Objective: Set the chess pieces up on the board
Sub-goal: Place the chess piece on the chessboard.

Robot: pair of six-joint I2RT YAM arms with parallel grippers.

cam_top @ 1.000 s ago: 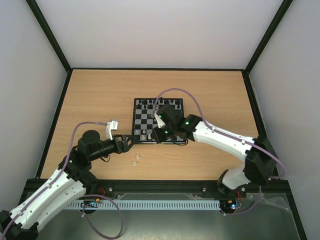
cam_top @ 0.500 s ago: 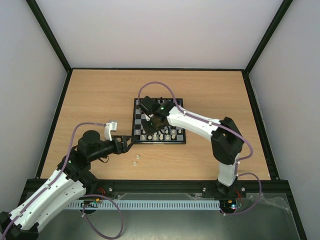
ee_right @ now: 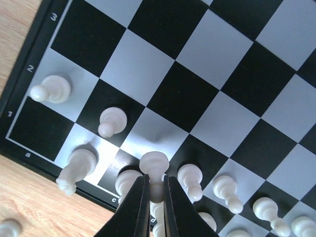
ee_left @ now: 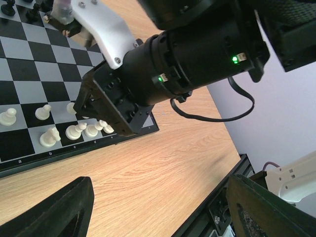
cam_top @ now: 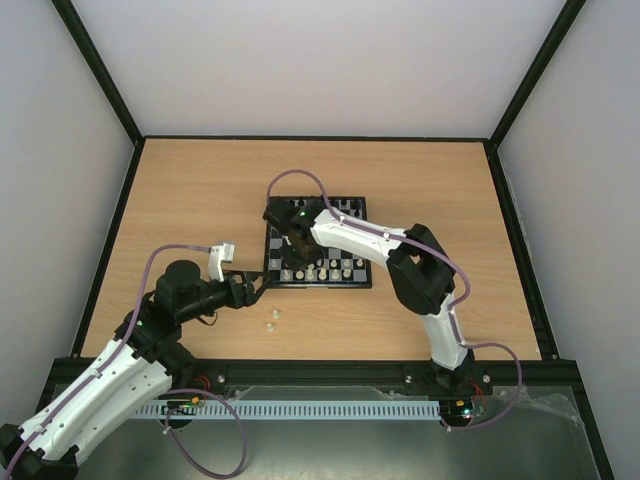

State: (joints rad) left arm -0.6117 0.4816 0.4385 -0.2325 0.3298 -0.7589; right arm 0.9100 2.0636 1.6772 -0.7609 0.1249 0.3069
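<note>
A white pawn (ee_right: 154,163) is pinched between the right fingers (ee_right: 138,205), held over the board (ee_right: 232,74) near its front rows. Neighbouring chess pieces (ee_right: 190,178) could be knocked over if it is lowered off-centre. The left fingers (ee_left: 69,210) are spread above the tabletop (ee_left: 148,173).

I have my right arm (cam_top: 360,238) reaching forward and bent to the left, the right gripper (ee_right: 156,180) pinched closed on a white piece (ee_right: 154,162), while my left gripper (ee_left: 160,182) is held higher up with fingers wide apart
</note>
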